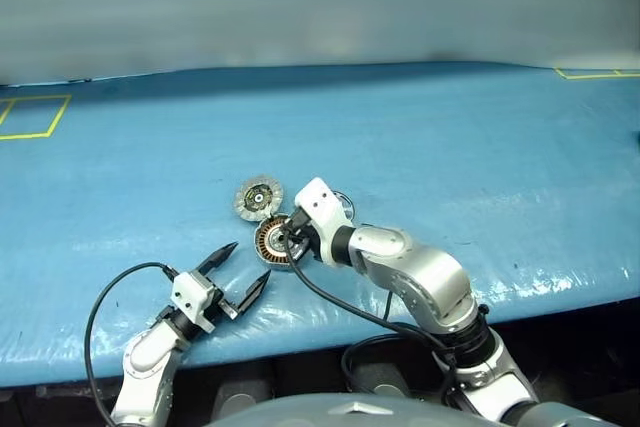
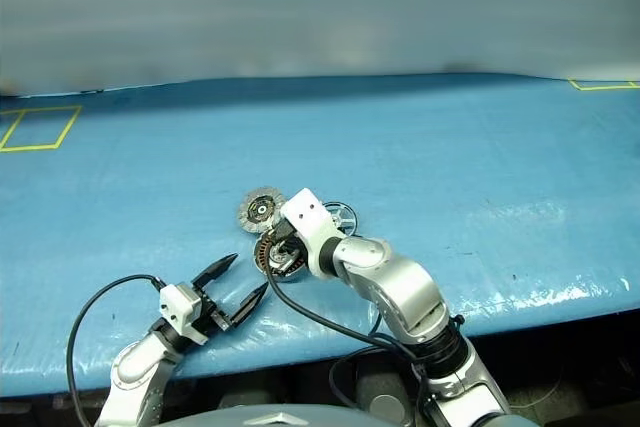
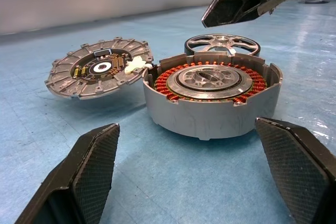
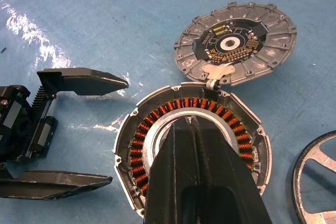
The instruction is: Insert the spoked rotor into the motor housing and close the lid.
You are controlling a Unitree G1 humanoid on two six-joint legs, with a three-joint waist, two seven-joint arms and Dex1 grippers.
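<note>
- Surface: blue plastic-sheeted table (image 1: 480,147) with yellow tape squares at the far corners; a pale grey wall behind.
- Round grey motor housing (image 3: 210,100) with copper windings sits at table centre.
- Grey disc lid (image 4: 236,43) lies inner face up, touching the housing at 11 o'clock.
- Shiny silver spoked rotor (image 3: 222,43) lies at 2 o'clock, just beside.
- Left gripper (image 1: 228,277) is spread wide, empty, at 7 o'clock.
- Right gripper (image 4: 191,129) is pinched closed, empty, over the housing centre.
</note>
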